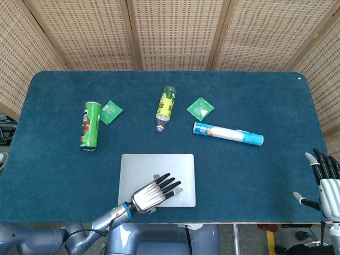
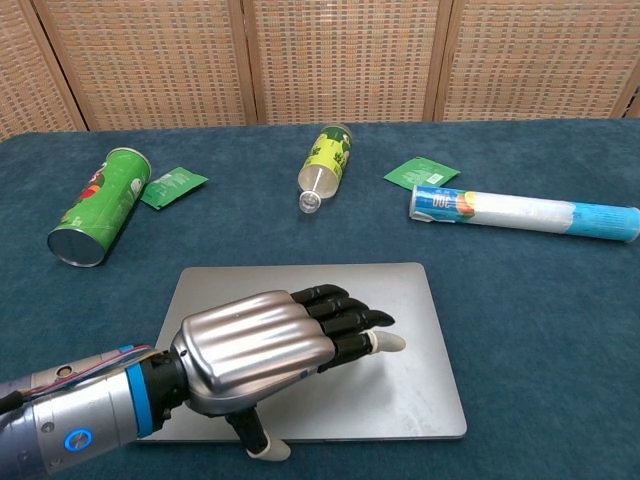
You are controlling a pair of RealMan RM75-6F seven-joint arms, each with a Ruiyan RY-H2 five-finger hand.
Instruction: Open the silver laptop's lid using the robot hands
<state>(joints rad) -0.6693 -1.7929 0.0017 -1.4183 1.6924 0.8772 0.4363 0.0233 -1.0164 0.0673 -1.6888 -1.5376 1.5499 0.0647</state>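
The silver laptop (image 1: 159,170) (image 2: 400,300) lies shut and flat near the table's front edge. My left hand (image 1: 154,192) (image 2: 270,350) hovers palm down over the lid's front half, fingers stretched out and apart, thumb hanging past the front edge. It holds nothing. Whether the fingertips touch the lid cannot be told. My right hand (image 1: 325,183) is at the table's far right front corner, off the laptop, fingers spread and empty; the chest view does not show it.
A green chip can (image 1: 90,125) (image 2: 98,205) lies at the left with a green packet (image 1: 111,111) beside it. A yellow-labelled bottle (image 1: 166,107) (image 2: 327,165), another green packet (image 1: 200,108) and a white-and-blue tube (image 1: 228,134) (image 2: 525,212) lie behind the laptop.
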